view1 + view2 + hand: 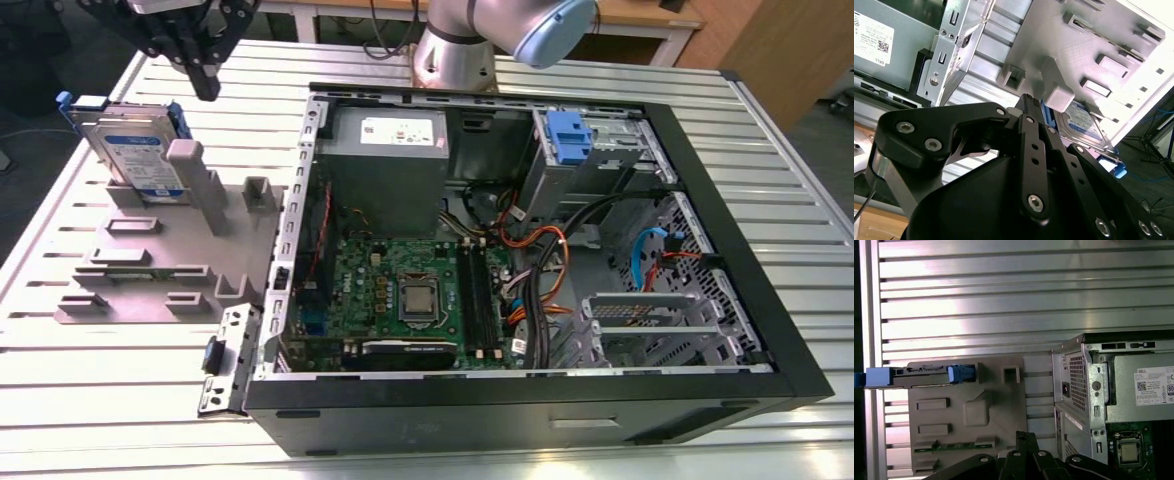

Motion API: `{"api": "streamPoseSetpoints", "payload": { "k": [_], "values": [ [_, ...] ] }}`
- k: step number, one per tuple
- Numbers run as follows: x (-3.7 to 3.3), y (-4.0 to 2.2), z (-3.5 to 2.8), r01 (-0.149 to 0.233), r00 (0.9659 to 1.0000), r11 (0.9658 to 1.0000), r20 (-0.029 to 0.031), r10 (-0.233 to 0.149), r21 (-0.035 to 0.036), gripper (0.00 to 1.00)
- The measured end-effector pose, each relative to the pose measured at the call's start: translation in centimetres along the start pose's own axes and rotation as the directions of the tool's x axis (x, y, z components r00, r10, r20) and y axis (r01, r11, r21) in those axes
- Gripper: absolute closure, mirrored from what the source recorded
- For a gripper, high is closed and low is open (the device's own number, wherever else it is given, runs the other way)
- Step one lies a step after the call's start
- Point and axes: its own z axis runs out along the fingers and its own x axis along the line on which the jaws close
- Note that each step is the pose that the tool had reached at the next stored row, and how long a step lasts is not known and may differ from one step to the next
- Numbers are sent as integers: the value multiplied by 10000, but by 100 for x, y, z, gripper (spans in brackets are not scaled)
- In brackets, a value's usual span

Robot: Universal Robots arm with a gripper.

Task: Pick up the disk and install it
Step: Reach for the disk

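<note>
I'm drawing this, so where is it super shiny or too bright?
In the first wrist view, light glares off the ribbed silver metal table; in the second wrist view, the pale grey plastic holder plate looks washed out and the black gripper looks dark; in the exterior view, the table glares near white at the left.

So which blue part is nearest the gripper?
The blue frame on the disk, standing in the fixture by the gripper; the other bracket sits inside the case.
</note>
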Motion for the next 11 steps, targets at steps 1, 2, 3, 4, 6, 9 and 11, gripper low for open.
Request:
{"api": "streamPoseSetpoints", "payload": {
  "k": [1, 2, 3, 4, 6, 9, 11],
  "values": [
    [2, 0, 0, 0, 10000, 10000, -1, 0, 1, 89],
    [5, 0, -1, 0, 10000, 10000, -1, 0, 1, 89],
    [8, -1, 0, 0, 10000, 10000, 0, 0, 0, 89],
    [11, -1, 0, 0, 10000, 10000, 0, 0, 0, 89],
    [17, -1, -1, -1, 10000, 10000, 0, 1, 0, 89],
    [27, -2, -1, 0, 10000, 10000, 0, 0, 0, 89],
    [33, -2, -1, 0, 10000, 10000, -1, 0, 1, 89]
  ]
}}
